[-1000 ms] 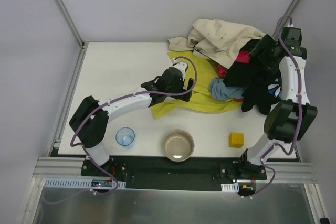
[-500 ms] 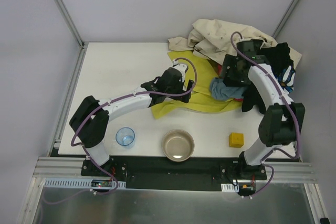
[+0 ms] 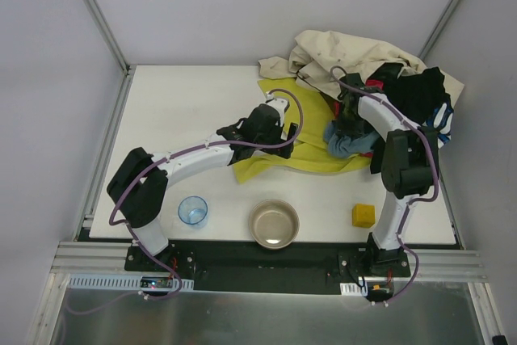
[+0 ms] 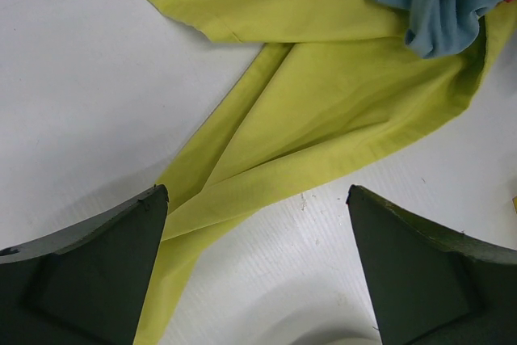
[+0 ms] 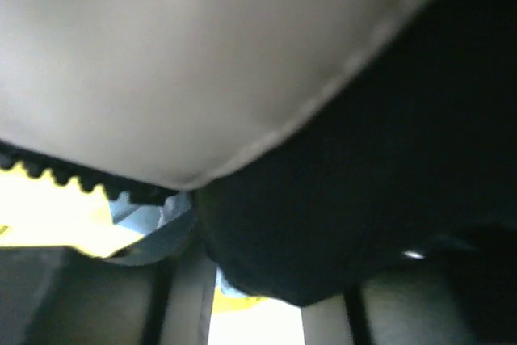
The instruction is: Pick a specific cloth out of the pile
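The yellow-green cloth (image 3: 311, 155) lies flat on the table, its far part under the pile (image 3: 367, 86) of beige, black, magenta and blue-grey fabrics. My left gripper (image 3: 287, 133) hovers over the cloth's near left edge, open and holding nothing. In the left wrist view the cloth (image 4: 323, 111) runs between the spread fingers (image 4: 89, 272). My right gripper (image 3: 349, 125) is down in the middle of the pile, by the blue-grey piece (image 3: 349, 141). The right wrist view is blurred. Beige cloth (image 5: 161, 54) and black cloth (image 5: 388, 159) fill its upper part, but the gripper's jaws show at the bottom.
A metal bowl (image 3: 274, 224) stands at the near edge between the arms. A blue cup (image 3: 192, 210) is to its left and a yellow cube (image 3: 363, 215) to its right. The beige cloth (image 3: 347, 52) hangs over the table's far edge.
My right arm has swung from the right side of the pile leftwards and down into its middle. The black cloth now lies at the pile's right. The left arm has not moved.
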`<state>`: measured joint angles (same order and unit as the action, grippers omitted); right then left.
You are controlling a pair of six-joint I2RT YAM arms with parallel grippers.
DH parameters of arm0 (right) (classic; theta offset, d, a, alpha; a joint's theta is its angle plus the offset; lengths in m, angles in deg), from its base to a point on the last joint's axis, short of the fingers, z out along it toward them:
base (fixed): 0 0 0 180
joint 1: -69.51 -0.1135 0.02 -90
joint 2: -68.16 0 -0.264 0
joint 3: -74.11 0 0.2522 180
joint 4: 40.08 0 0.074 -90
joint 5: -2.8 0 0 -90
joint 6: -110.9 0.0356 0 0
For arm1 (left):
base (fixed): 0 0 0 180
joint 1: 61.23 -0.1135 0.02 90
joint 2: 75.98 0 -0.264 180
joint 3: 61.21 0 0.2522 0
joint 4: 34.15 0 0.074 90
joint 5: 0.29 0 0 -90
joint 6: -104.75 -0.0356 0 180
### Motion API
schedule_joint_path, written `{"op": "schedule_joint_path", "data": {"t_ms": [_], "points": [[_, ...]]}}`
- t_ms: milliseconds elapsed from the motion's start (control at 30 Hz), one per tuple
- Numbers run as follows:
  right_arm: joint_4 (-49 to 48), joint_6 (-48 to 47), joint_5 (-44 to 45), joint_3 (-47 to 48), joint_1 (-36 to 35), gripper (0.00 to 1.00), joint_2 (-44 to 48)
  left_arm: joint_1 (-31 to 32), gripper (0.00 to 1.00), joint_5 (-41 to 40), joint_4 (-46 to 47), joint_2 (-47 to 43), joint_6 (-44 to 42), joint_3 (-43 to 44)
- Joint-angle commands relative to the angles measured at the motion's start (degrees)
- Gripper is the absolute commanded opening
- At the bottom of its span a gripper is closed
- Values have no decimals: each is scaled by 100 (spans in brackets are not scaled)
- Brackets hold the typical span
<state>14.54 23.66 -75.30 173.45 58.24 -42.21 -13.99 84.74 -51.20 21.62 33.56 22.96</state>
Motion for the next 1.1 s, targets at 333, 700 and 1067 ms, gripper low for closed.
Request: {"op": "schedule_joint_path", "data": {"t_ms": [333,700,1067], "points": [[440,66,172,1091,941,1,867,-5,93,488,-84,821,-97,1096],[414,321,-452,1611,1961,1,1167,338,98,1041,-961,2990,-615,3853],[273,356,-838,1347,2014,1,1008,672,99,1517,-1693,4425,-896,5360]]}}
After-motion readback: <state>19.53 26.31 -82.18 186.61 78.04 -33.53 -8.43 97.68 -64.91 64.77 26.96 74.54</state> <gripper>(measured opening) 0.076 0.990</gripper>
